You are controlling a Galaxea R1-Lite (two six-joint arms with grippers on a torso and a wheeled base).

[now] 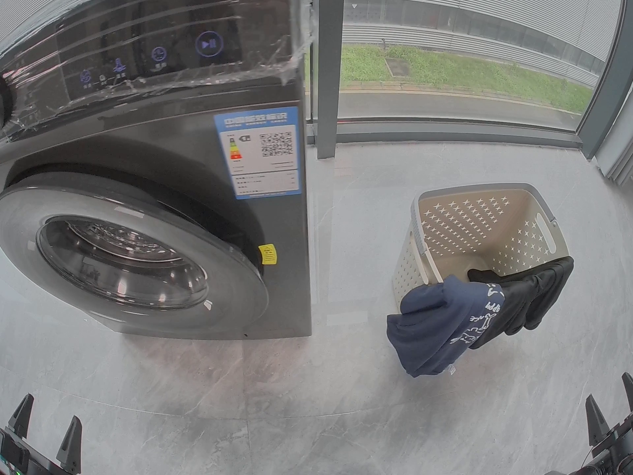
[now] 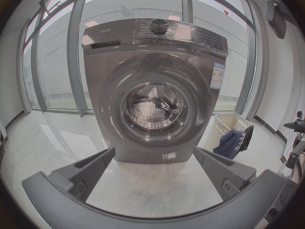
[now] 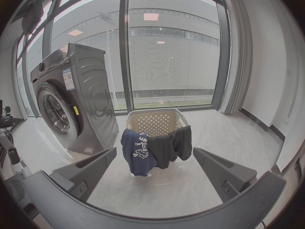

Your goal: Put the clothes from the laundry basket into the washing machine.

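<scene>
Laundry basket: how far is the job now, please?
Done: nothing yet. The navy garment and black garment hang over the laundry basket rim, and the washing machine door looks shut. In hand: nothing; the left hand and right hand are open and empty. Left: open the door, move both garments into the machine.

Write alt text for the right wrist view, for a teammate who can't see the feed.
A beige perforated plastic laundry basket has a navy blue printed garment and a black garment draped over its near rim. The right gripper faces it, jaws open and empty. A dark grey front-loading washing machine stands beside the basket, door shut.
</scene>
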